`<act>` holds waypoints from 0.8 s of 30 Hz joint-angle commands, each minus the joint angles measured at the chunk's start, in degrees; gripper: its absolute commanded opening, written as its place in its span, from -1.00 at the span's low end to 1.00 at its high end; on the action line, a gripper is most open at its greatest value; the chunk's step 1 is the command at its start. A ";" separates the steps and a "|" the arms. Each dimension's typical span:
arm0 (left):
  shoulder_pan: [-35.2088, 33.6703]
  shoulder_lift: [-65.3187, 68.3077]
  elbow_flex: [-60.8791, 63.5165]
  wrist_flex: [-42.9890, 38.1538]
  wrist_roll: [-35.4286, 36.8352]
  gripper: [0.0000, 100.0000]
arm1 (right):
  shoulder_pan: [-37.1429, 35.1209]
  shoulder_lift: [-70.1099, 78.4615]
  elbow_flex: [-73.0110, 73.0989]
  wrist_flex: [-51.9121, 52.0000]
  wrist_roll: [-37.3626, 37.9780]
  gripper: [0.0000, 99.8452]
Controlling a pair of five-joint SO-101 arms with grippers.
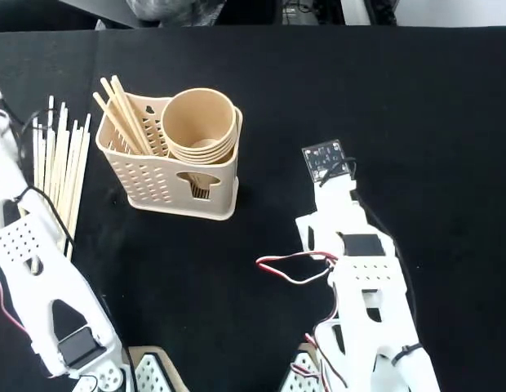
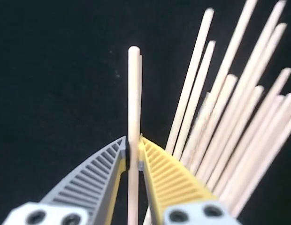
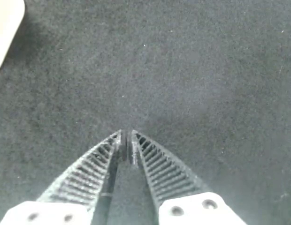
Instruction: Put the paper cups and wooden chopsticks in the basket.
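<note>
- Paper cups (image 1: pixel 198 122) are nested in one stack that stands in the right-hand part of the basket (image 1: pixel 175 184), mouth up.
- basket is beige with perforated walls and stands upright on the black table (image 1: pixel 359 98), left of centre in the high view.
- chopsticks in basket (image 1: pixel 122 114): a small bunch leans in the left part, beside the cups, with the tips sticking out over the rim toward the far left.
- loose chopsticks (image 1: pixel 61 167) lie on the table left of the basket, apart from it, roughly parallel and close together. The left wrist view shows the same pile (image 2: pixel 239 122) fanned out just beside the gripper.
- left arm (image 1: pixel 41 269) sits at the left edge of the high view, lying over the near ends of the loose pile.
- left gripper (image 2: pixel 134 150): the jaws are clamped narrow on a chopstick (image 2: pixel 133 93), which runs straight out past the tips. A thin second edge shows behind it, and I cannot tell whether that is another stick.
- left fingers: a grey one (image 2: pixel 96 173) and a yellow one (image 2: pixel 166 173) each press a side of the stick.
- right arm (image 1: pixel 363 278) is right of the basket, well apart from it and pointing away from the base.
- right gripper (image 3: pixel 126 140): the jaws are drawn to a thin slit with nothing between them, above bare black cloth.
</note>
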 commanded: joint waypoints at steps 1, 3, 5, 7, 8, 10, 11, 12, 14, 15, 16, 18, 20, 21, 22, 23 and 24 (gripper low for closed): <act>0.66 -9.58 -1.36 0.53 0.26 -0.94 | 0.79 -0.31 -0.31 -0.62 0.53 -0.94; 0.66 -12.92 -1.36 0.97 0.26 -0.94 | 0.79 -0.31 -0.31 -0.62 0.53 -0.94; 0.75 -16.26 -1.36 1.76 0.26 -0.94 | 0.79 -0.31 -0.31 -0.62 0.53 -0.94; 0.75 -19.52 -1.36 1.76 0.44 -0.94 | 0.79 -0.31 -0.31 -0.62 0.53 -0.94; 0.84 -21.01 -1.36 1.76 0.53 -0.94 | 0.79 -0.31 -0.31 -0.62 0.53 -0.94; 1.10 -24.18 -1.36 1.76 1.05 -0.94 | 0.79 -0.31 -0.31 -0.62 0.53 -0.94; 1.10 -25.85 -1.36 1.76 1.85 -0.94 | 0.79 -0.31 -0.31 -0.62 0.53 -0.94; 1.19 -27.60 -1.36 1.76 2.64 -0.94 | 0.79 -0.31 -0.31 -0.62 0.53 -0.94; 1.27 -31.65 -1.36 1.85 3.87 -0.94 | 0.79 -0.31 -0.31 -0.62 0.53 -0.94; 1.54 -33.67 -1.36 1.93 4.75 -0.94 | 0.79 -0.31 -0.31 -0.62 0.53 -0.94; 1.63 -35.69 -0.92 2.02 5.54 -0.94 | 0.79 -0.31 -0.31 -0.62 0.53 -0.94; 2.07 -39.47 -0.75 2.11 6.77 -0.94 | 0.79 -0.31 -0.31 -0.62 0.53 -0.94; 2.77 -43.25 0.84 2.11 7.03 -0.94 | 0.79 -0.31 -0.31 -0.62 0.53 -0.94; 3.30 -45.45 3.03 2.20 6.95 -0.94 | 0.79 -0.31 -0.31 -0.62 0.53 -0.94; 3.82 -48.09 6.11 2.20 6.95 -0.94 | 0.79 -0.31 -0.31 -0.62 0.53 -0.94; 4.35 -51.25 10.24 2.20 6.95 -0.94 | 0.79 -0.31 -0.31 -0.62 0.53 -0.94; 4.97 -54.68 15.60 2.20 6.68 -0.94 | 0.79 -0.31 -0.31 -0.62 0.53 -0.94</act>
